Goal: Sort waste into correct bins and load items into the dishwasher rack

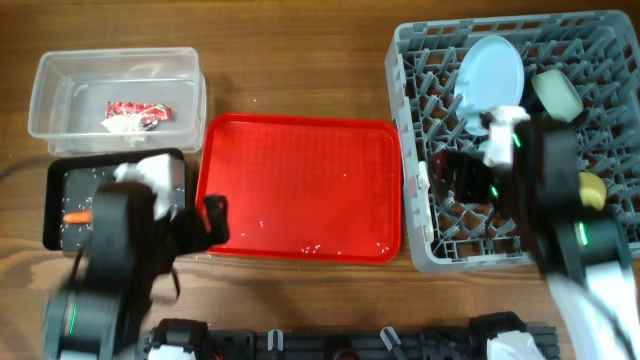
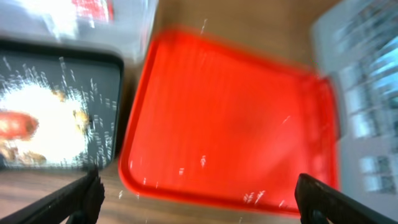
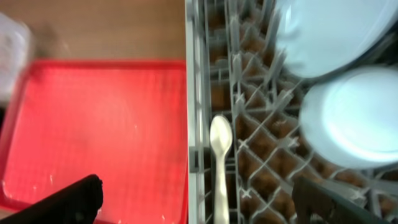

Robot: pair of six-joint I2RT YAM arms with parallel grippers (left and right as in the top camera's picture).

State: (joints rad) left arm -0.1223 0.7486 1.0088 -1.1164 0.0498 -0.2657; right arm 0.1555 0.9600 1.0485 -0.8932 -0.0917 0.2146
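White plastic spoon (image 3: 220,163), in your dishwasher rack (image 3: 261,124) beside its wall, long axis along that wall, bowl end pointing away from your right tool (image 3: 196,186), tool spread wide, empty.

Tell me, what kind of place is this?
Probably a robot practice table set like a canteen clean-up spot: a grey dishwasher rack holding a plate, a red tray, a clear tub holding a wrapper.

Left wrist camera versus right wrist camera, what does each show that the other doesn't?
Only the left wrist: the black tray holding the white rice and carrot, blurred. Only the right wrist: the white spoon lying in the rack, with the light-blue plate and a pale bowl. Both: the red tray and the rack's edge.
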